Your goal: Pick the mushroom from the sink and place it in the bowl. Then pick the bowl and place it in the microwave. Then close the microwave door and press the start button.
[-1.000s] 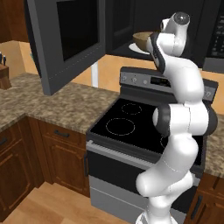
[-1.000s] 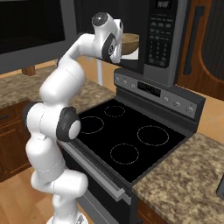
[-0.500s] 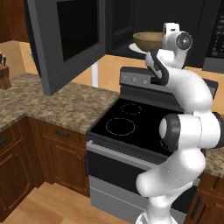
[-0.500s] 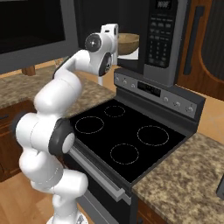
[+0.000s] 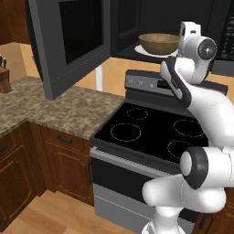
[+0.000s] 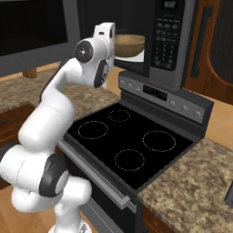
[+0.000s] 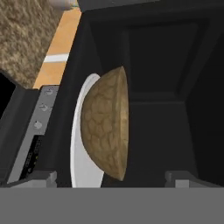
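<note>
Having drawn back: open gripper [image 7: 111, 179], bowl [image 7: 106, 131] released

Bowl [image 6: 129, 44] inside open microwave [image 6: 175, 41]

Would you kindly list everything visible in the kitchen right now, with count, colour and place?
bowl: one, light-brown wood, on the white plate inside the microwave.
plate: one, white, under the bowl.
microwave: one, black, above the stove, keypad on its right.
microwave door: one, dark grey, swung open to the left.
stove: one, black, four burner rings.
counter: speckled brown stone, both sides of the stove.
cabinets: brown wood, below the counter.
pincer: one, open, facing the bowl, holding nothing.
</note>
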